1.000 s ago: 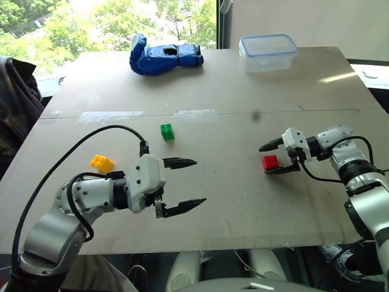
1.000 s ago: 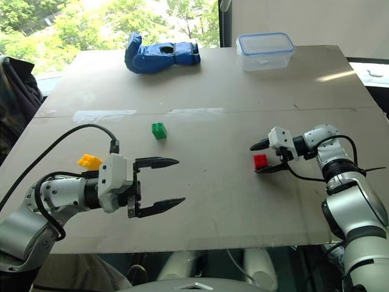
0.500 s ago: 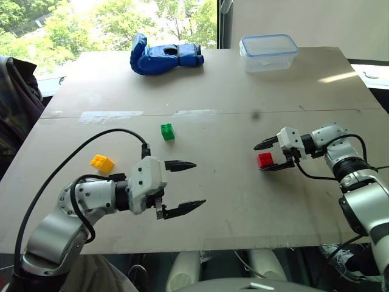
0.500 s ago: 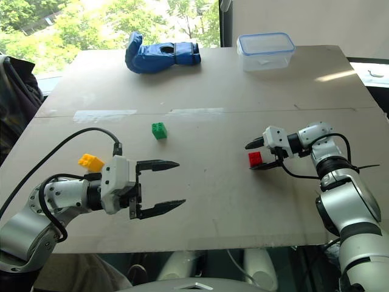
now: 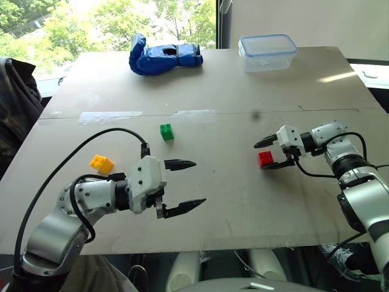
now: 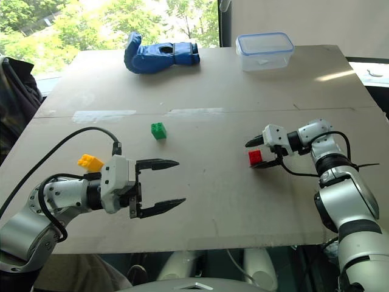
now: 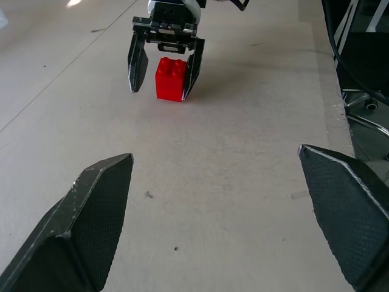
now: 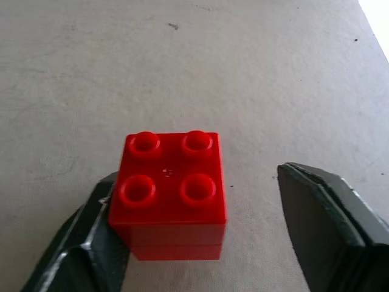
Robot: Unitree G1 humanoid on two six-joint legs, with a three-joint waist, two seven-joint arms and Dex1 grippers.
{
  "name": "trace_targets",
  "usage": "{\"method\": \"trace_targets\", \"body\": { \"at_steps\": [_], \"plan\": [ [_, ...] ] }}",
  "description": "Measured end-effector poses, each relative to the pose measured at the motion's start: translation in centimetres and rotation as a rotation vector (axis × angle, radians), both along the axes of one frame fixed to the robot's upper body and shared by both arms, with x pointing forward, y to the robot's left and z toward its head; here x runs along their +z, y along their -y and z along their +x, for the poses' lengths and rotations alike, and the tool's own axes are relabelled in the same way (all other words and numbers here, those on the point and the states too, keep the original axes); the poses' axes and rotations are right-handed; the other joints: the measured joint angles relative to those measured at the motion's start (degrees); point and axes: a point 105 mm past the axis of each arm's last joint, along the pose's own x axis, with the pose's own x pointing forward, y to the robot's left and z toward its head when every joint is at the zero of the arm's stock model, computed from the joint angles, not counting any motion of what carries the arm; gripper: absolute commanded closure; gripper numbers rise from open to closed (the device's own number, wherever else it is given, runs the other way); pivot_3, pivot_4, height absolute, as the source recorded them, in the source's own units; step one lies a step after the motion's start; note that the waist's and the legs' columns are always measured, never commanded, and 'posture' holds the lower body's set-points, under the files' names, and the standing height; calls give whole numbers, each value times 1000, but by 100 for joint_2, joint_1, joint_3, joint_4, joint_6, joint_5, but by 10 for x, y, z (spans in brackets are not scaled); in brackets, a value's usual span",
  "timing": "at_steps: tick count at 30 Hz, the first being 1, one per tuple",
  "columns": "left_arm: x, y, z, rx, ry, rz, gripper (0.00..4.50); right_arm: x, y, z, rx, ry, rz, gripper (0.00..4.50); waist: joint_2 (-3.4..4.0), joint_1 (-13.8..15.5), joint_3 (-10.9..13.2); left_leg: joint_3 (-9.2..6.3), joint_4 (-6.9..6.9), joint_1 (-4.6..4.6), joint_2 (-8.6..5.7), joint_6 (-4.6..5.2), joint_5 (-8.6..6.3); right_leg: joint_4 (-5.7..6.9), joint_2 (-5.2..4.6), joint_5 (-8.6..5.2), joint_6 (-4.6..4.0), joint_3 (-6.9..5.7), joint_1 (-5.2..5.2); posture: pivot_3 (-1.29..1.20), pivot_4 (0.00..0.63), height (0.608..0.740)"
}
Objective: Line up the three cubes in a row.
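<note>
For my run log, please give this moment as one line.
right gripper: open, straddling red studded plastic block | left gripper: open, empty | green block, yellow block: apart

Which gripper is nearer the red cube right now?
Right. The right gripper straddles the red cube, one finger against it, jaws open. The left gripper hangs open well across the table, apart from it.

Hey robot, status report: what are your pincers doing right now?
Both pincers open. Right pincer straddles red cube on the table, one finger touching. Left pincer hangs empty. Green cube, yellow cube apart. Nothing blocking.
</note>
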Motion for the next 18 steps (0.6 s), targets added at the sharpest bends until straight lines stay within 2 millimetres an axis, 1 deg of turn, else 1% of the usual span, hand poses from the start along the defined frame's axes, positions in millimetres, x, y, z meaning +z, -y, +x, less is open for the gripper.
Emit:
{"method": "trace_targets", "body": {
  "at_steps": [8,11,18],
  "plan": [
    [-1,0,0,-2,-3,0,46,-2,0,-2,38,46,-36,28,0,-1,0,2,0,0,0,0,0,2,0,0,0,1,-1,0,150,740],
    [-1,0,-1,-2,-3,0,46,-7,1,-5,75,66,-96,28,0,-1,0,2,0,0,0,0,0,2,0,0,0,2,-1,0,150,740],
    [-2,0,-1,-1,-8,0,46,-8,2,-4,66,36,-132,28,0,1,0,2,1,2,0,-2,1,7,0,0,0,2,-1,0,150,740]
  ]
}}
